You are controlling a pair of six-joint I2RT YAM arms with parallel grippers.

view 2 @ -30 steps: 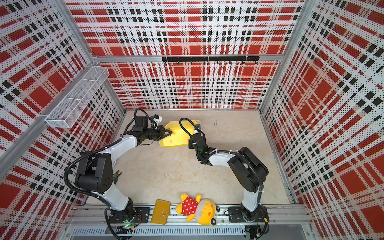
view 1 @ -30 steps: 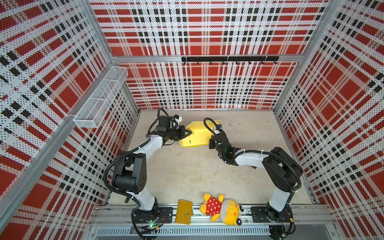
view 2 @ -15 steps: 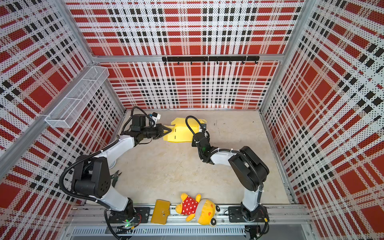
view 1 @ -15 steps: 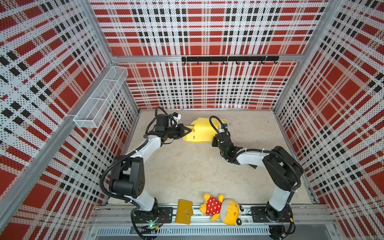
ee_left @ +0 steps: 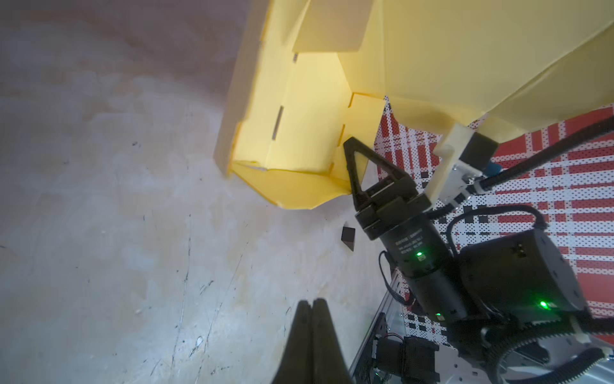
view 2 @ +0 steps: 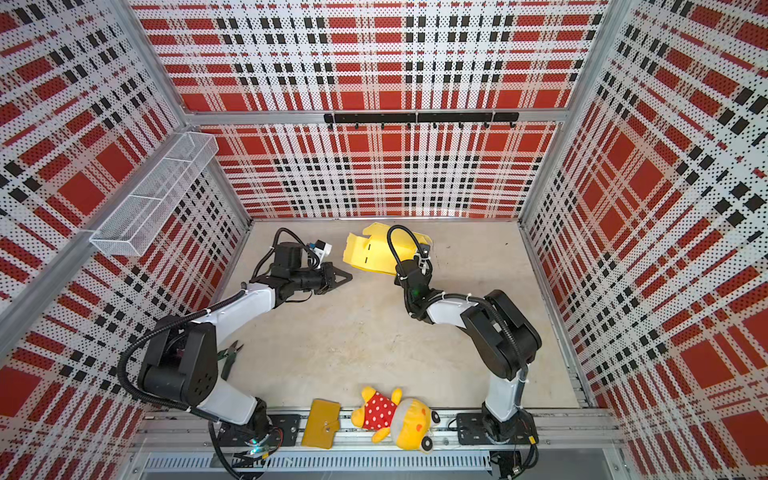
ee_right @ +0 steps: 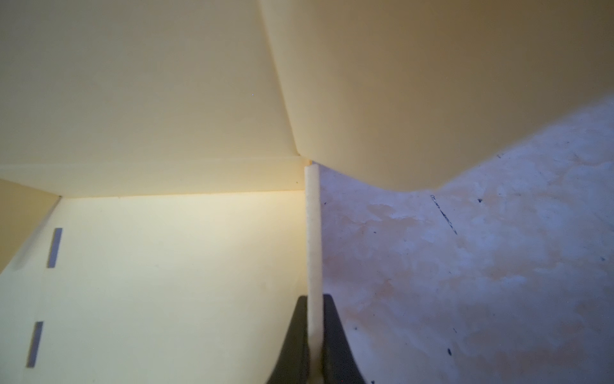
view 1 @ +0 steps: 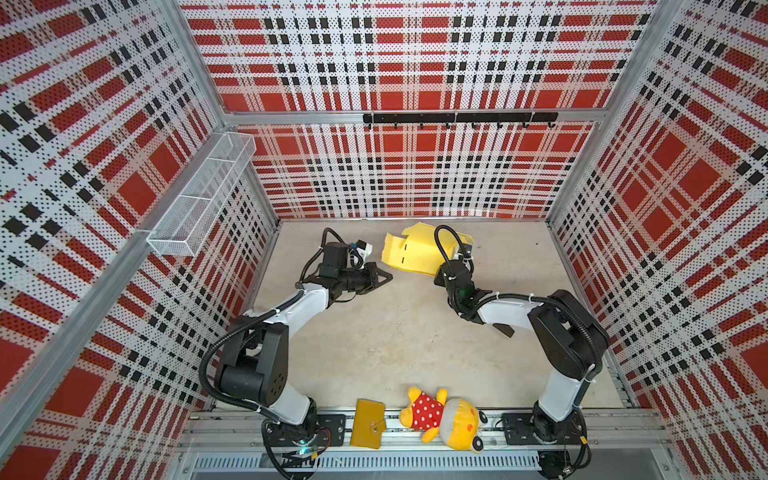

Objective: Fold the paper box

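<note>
Paper box (view 1: 415, 253): pale yellow, on the far part of the tabletop (view 1: 374, 340), about mid-width and close to the far wall. It is partly folded, with panels and flaps standing at angles. It shows in both top views (view 2: 376, 255).
My right gripper (ee_right: 314, 316): pinching a thin upright edge of the paper box between its fingers. In the top views its tips are hidden under the card.
My left gripper (view 1: 386, 276): fingers pressed together and holding nothing. It sits just beside the box's near-left corner, not touching it.
Writing, box: none seen. The card is plain with short cut slits (ee_right: 53, 247).
Writing, arm: small white print on the black housing (ee_left: 410, 241) behind my right gripper, too small to read. A green light glows below it.
Surface: pale beige tabletop, mottled, with dark scratches and specks.
Room: perforated walls (view 1: 415, 62) in red, black and white plaid, set in a metal frame.
Left wall: white wire-mesh basket (view 1: 203, 195).
Far wall: black hook rail (view 1: 459, 118).
Near edge: mustard wallet (view 1: 368, 424) with a snap. A yellow plush toy (view 1: 444, 417) in a red dotted shirt lies just to its right. Both are well apart from the box.
</note>
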